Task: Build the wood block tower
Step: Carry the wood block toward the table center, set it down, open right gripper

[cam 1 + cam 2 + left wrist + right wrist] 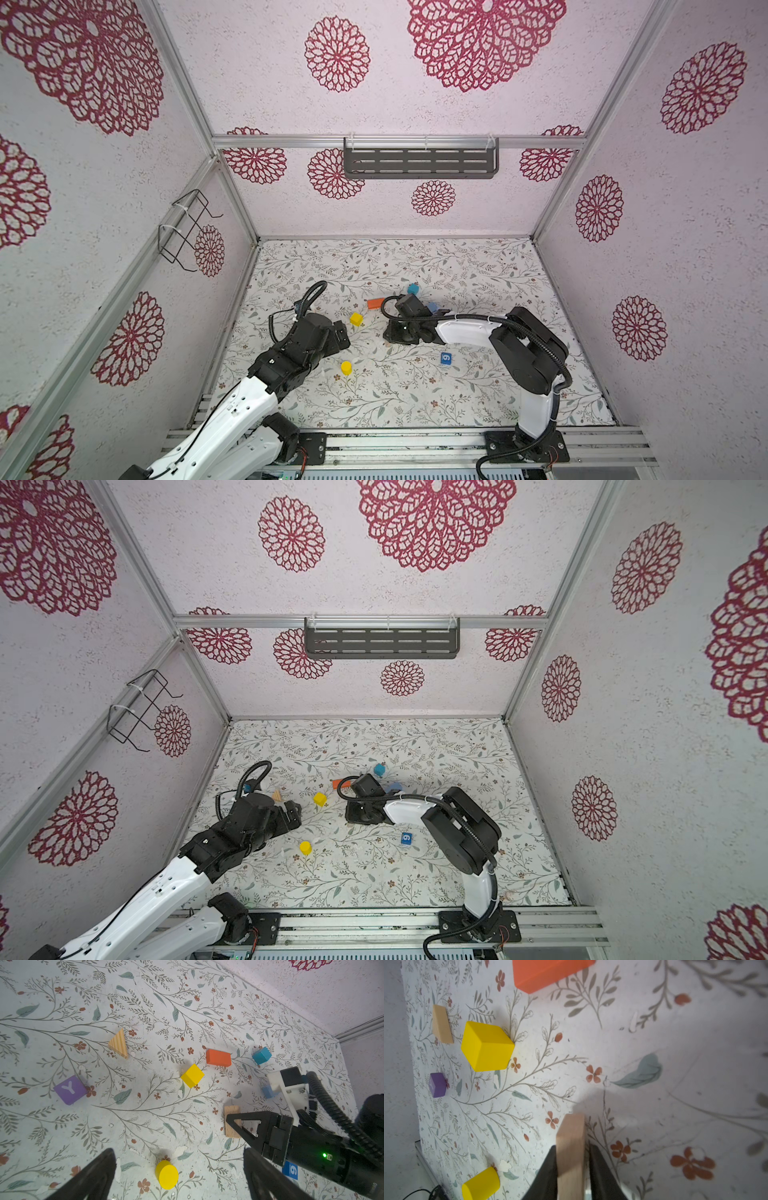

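The right end effector [572, 1154] pinches a tan brick [571, 1136] near the middle of the desk [675, 1064]. The brick's long side points straight out past the fingertips. Ahead sit a yellow cube [486, 1047] and an orange brick [548, 972], both apart from it. The left end effector [178, 1150] is spread wide, holding nothing, near a yellow cylinder [166, 1175]. The wrist views show a purple cube [70, 1089]; the left arm [249, 399] hides it in both top views.

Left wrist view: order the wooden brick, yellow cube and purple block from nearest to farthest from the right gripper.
1. Wooden brick, between the fingers of the right gripper.
2. Yellow cube, a little way off, by the orange brick.
3. Purple block marked Y, farthest, well past the yellow cube.
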Tool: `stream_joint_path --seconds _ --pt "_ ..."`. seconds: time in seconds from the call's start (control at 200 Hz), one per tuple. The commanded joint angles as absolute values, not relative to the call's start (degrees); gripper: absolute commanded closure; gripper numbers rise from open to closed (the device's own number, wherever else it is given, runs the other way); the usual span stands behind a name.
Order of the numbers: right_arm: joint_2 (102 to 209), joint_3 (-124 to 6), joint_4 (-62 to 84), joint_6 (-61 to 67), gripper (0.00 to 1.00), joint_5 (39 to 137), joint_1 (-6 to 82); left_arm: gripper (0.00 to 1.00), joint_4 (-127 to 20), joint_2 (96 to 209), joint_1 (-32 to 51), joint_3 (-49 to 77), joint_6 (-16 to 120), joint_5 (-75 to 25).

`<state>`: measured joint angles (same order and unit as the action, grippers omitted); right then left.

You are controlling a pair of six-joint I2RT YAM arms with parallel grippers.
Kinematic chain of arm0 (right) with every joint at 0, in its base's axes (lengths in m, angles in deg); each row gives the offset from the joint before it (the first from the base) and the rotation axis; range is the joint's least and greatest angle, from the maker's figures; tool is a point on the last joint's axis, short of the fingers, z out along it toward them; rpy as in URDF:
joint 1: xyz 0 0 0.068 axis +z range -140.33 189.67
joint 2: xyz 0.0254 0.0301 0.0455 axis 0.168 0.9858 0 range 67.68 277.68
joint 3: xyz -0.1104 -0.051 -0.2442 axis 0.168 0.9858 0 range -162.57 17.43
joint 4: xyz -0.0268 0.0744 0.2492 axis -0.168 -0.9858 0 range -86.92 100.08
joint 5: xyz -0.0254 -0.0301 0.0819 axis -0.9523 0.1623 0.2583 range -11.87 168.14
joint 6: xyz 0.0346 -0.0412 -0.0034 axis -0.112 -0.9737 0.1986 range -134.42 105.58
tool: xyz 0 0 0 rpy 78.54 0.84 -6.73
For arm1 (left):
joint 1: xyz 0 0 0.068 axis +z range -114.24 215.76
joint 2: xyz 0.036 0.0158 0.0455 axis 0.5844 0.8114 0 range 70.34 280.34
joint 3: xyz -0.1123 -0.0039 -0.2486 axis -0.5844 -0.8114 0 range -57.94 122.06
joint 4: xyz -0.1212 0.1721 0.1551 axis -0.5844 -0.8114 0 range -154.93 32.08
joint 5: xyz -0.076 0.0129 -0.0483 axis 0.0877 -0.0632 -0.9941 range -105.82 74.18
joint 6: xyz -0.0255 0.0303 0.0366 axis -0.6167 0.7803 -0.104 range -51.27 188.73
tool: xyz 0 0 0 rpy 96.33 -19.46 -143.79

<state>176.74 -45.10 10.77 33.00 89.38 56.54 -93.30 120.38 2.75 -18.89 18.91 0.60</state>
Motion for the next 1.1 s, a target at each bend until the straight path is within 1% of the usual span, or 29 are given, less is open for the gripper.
stream_joint_path --seconds 0.0,0.165,0.465,0.565,0.65,0.821,0.911,0.971,1.091 --pt "175.04 -44.19 12.84 33.93 0.65 90.22 55.88 0.02 -91.55 122.21 2.37 -17.25 18.76 0.3" --pt "174.31 -43.75 11.14 32.41 0.6 88.82 55.53 0.02 -90.42 122.79 2.36 -17.5 19.16 0.5" --pt "171.59 -43.62 6.49 29.46 0.59 85.4 54.59 0.02 -89.39 124.39 2.25 -17.24 19.07 -0.17" --pt "171.06 -43.0 6.95 29.38 0.64 85.82 54.25 0.02 -89.42 124.09 2.17 -17.51 18.97 0.01" --pt "171.11 -42.7 7.5 29.37 0.74 86.76 54.01 0.02 -89.44 123.79 2.12 -17.64 18.81 0.12" --pt "171.2 -41.44 9.73 30.26 0.8 89.39 53.36 0.02 -89.56 123.78 2.02 -17.25 18.72 0.01" --pt "171.13 -40.24 11.69 31.06 0.8 91.37 52.71 0.02 -89.57 123.86 1.99 -17.16 18.72 0.1" --pt "170.89 -39.22 13.31 31.64 0.79 92.84 52.13 0.02 -89.65 123.95 1.88 -17.07 18.63 0.06" --pt "170.25 -38.65 12.71 30.88 0.63 92.49 51.59 0.02 -89.65 124.21 1.73 -16.9 18.63 0.11"
